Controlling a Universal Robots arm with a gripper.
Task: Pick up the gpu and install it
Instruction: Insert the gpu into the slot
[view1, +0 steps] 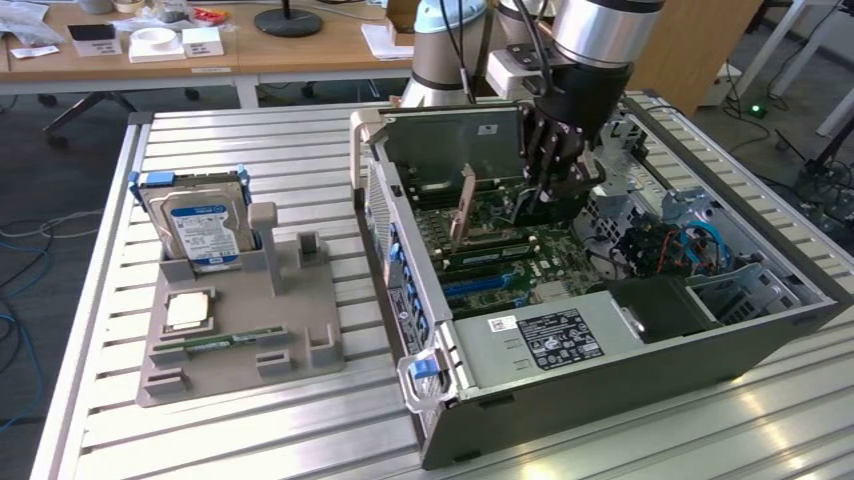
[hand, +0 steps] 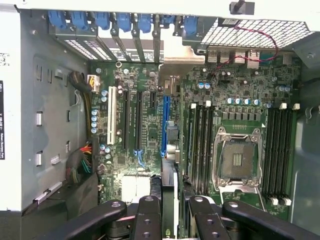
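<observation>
The gpu (hand: 169, 192) shows edge-on as a thin dark card between my two black fingers (hand: 147, 217), hanging in line with the blue slot (hand: 165, 125) of the motherboard (hand: 150, 100). My gripper (hand: 172, 215) is shut on it. In the exterior view the gripper (view1: 531, 208) reaches down into the open computer case (view1: 601, 400), low over the board. The gpu (view1: 466, 205) stands on edge beside it, on the exterior view's left, with its end strip upright.
A grey holder tray (view1: 240, 360) left of the case carries a hard drive (view1: 200, 228), a processor chip (view1: 187, 310) and a memory stick (view1: 220, 341). The case's walls, power supply (view1: 561, 335), cables (view1: 694, 245) and blue rear bracket clips (hand: 100, 20) surround the board.
</observation>
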